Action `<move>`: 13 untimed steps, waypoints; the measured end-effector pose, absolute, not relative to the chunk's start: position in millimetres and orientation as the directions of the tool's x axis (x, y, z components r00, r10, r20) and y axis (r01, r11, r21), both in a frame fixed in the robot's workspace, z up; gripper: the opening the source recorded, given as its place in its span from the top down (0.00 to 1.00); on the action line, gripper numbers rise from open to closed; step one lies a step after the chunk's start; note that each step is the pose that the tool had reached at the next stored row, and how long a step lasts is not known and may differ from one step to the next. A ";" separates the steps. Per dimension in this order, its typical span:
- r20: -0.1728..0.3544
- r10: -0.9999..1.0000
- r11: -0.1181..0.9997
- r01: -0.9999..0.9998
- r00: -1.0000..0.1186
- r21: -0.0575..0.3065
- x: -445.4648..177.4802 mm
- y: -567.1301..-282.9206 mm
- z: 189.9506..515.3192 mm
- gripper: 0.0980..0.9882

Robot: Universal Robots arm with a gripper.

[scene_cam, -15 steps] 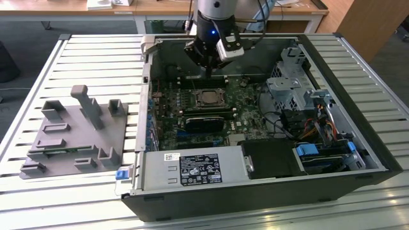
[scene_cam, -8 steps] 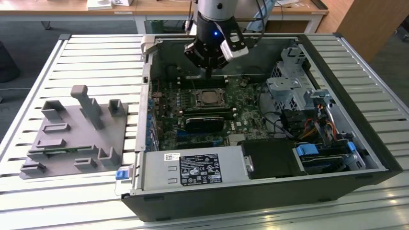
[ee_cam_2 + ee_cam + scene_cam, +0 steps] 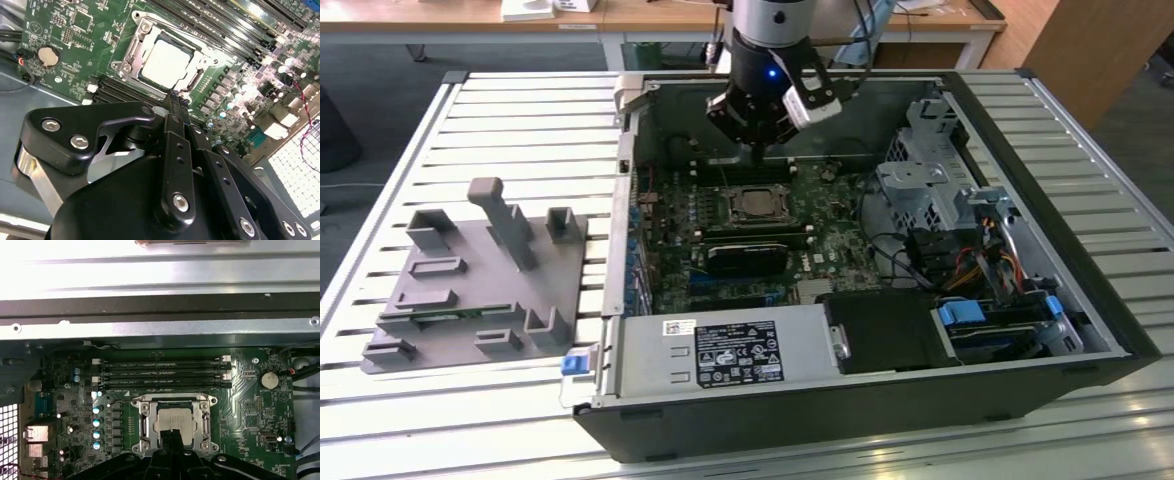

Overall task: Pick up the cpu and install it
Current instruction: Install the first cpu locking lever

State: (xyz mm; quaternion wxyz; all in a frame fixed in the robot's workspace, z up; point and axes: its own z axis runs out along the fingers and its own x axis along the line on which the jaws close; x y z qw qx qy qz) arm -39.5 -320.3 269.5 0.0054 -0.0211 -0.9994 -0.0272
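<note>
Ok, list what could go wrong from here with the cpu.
The cpu sits in the socket with the frame apparently unlatched, so a nudge might shift it. The hand, fingers together, hangs close above the board; dropping lower could strike the memory slots or the chip.

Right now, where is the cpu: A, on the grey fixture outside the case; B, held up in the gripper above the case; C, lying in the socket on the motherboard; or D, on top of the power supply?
C: the cpu lies flat inside the metal frame of the socket on the motherboard, with the gripper just above its edge in both wrist views.
</note>
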 end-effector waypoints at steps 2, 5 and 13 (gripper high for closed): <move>0.012 0.028 0.998 0.029 -1.000 0.056 -40.6 -320.4 269.0 0.99; 0.012 0.017 0.998 0.017 -1.000 0.056 -44.9 -320.3 268.2 0.99; 0.012 0.016 0.998 0.017 -1.000 0.056 -63.6 -320.3 266.6 0.99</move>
